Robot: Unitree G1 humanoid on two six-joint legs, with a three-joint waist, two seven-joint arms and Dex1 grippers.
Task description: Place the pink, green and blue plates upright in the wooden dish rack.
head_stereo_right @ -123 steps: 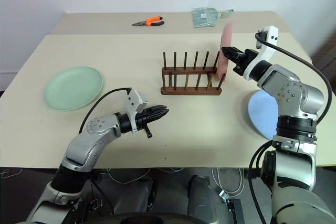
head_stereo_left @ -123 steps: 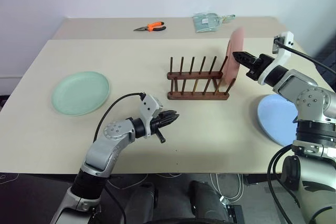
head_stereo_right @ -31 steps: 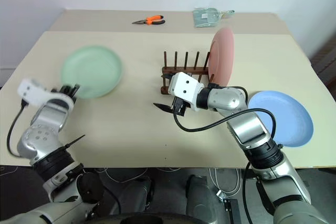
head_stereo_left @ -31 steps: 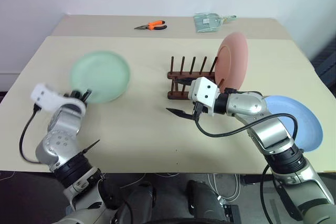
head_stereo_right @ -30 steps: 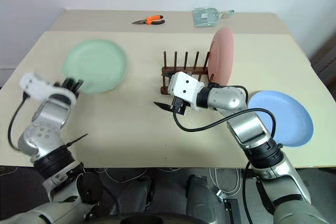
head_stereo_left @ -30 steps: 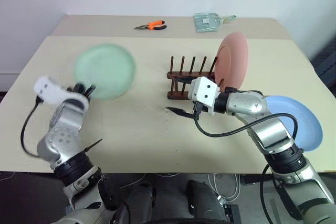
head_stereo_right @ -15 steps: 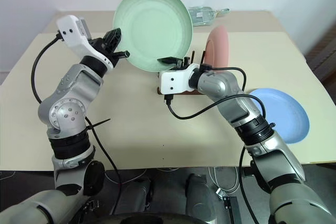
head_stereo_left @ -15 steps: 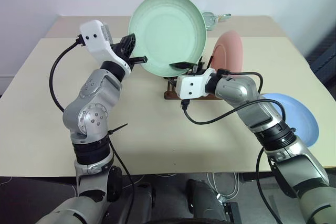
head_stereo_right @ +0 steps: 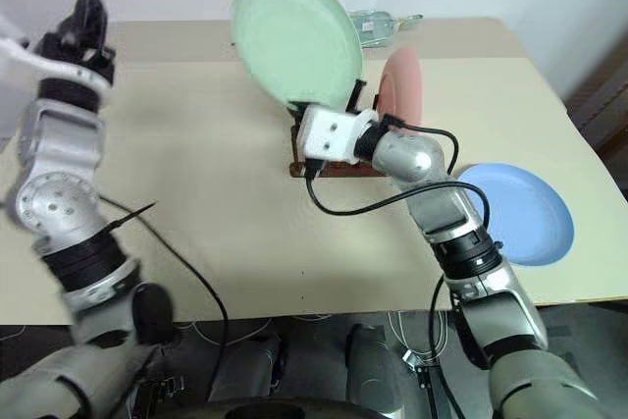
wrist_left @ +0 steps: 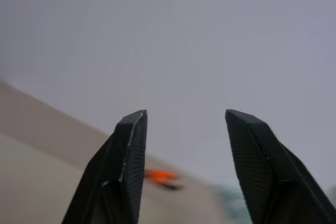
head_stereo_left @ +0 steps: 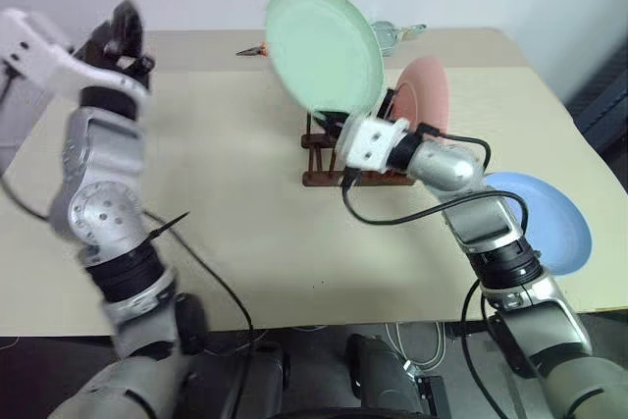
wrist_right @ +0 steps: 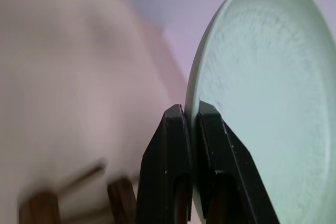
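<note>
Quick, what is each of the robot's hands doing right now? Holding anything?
Left gripper: fingers open, holding nothing.
Right gripper: fingers shut on the rim of the green plate, held upright above the wooden dish rack.

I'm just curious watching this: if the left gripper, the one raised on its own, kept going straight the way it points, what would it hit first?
Probably nothing nearby. The left gripper, open and holding nothing, aims above the table's far edge at the bare wall; the orange pliers lie below its line.
</note>
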